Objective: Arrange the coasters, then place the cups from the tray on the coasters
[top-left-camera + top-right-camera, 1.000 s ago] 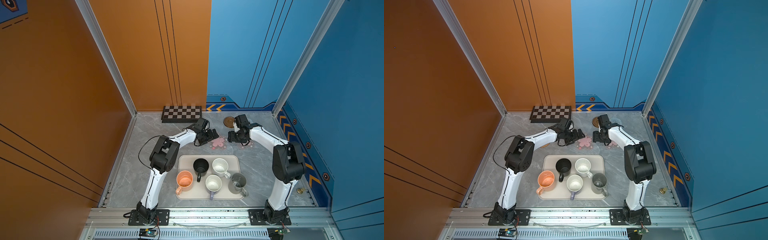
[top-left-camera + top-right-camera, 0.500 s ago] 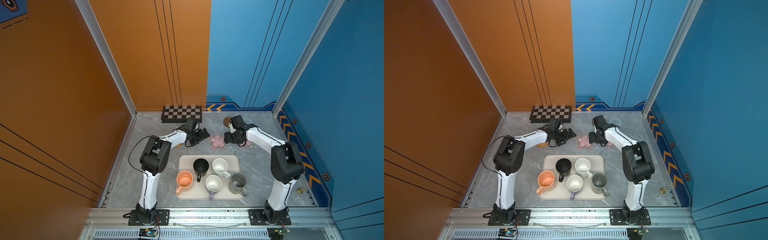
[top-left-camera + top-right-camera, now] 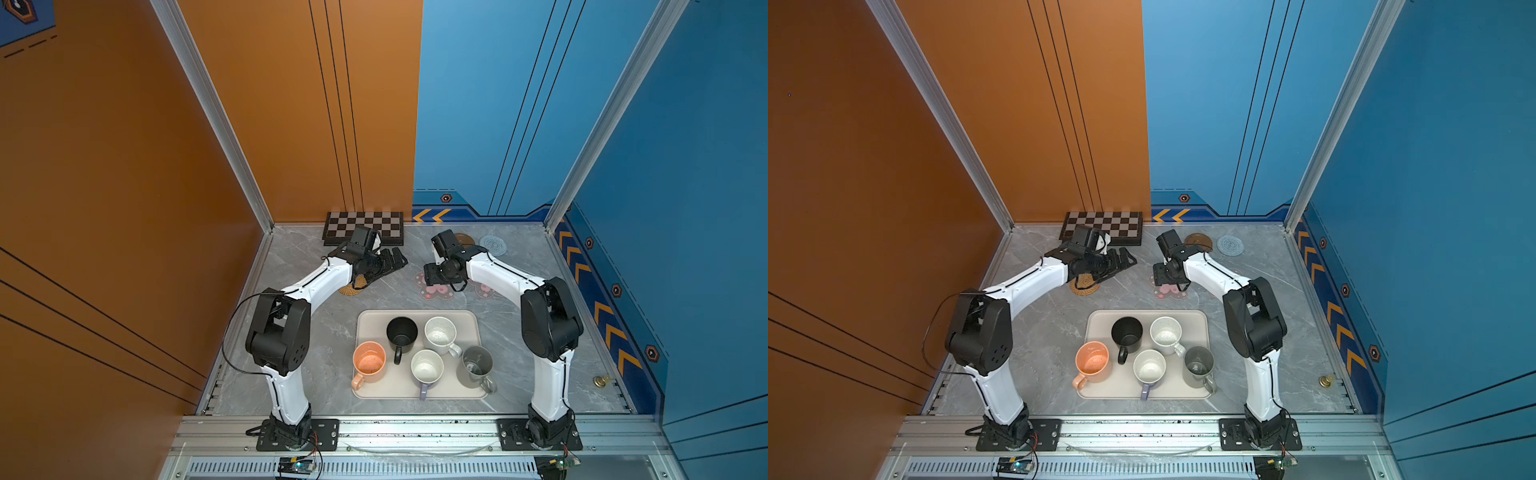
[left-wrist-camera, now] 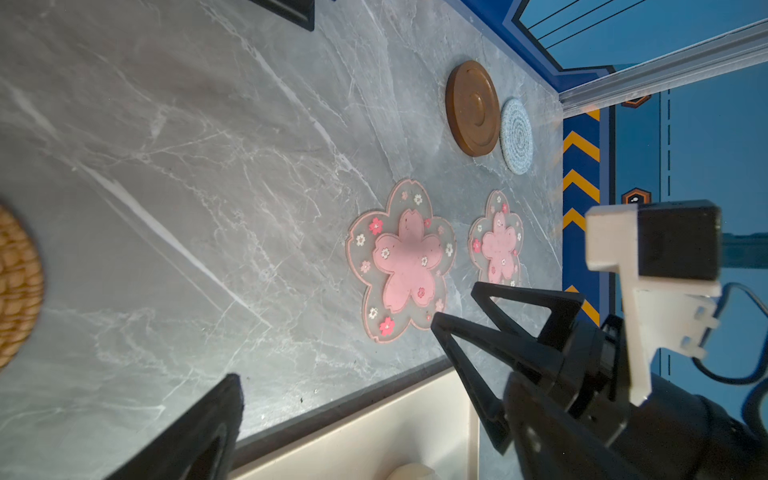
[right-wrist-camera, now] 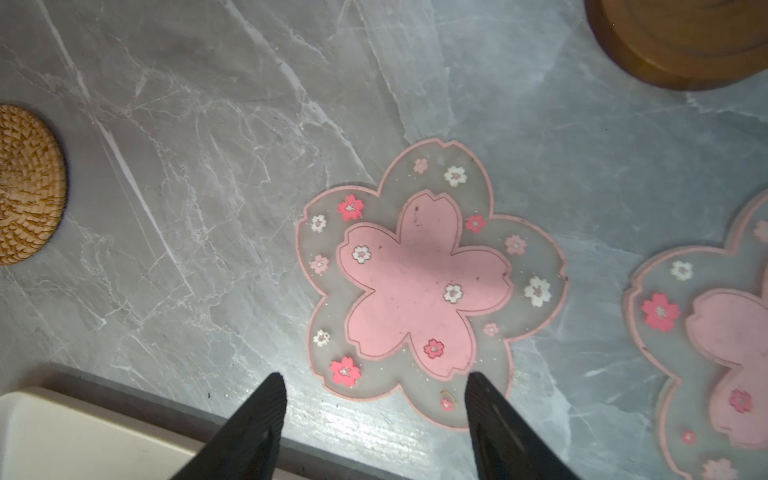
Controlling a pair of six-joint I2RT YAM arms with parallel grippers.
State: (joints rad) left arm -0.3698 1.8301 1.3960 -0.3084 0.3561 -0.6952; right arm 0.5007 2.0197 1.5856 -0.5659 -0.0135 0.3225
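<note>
All five cups stand upright on the cream tray (image 3: 419,390) at the front of the grey marbled surface (image 3: 332,328): the black mug (image 3: 401,332) and white speckled mug (image 3: 440,334) behind, and the peach-orange mug (image 3: 369,361), lavender mug (image 3: 427,366) and tall grey mug (image 3: 477,365) in front. Beyond the tray lie the coasters. The rattan coaster (image 3: 353,287) is partly under the left arm. Two pink blossom coasters (image 4: 401,257) (image 4: 496,241) lie side by side and apart. The dark wooden coaster (image 3: 465,240) and grey-blue woven coaster (image 3: 493,245) lie just beside each other near the back wall. The left gripper (image 3: 392,262) hovers between the rattan coaster and the chessboard (image 3: 365,226), with its fingers spread wide and empty. The right gripper (image 5: 374,417) points down over the tray-side edge of the nearer blossom coaster. Its fingers (image 5: 257,415) are parted with nothing between them, and one tip overlaps a petal. That tip is above the petal, not touching it.
</note>
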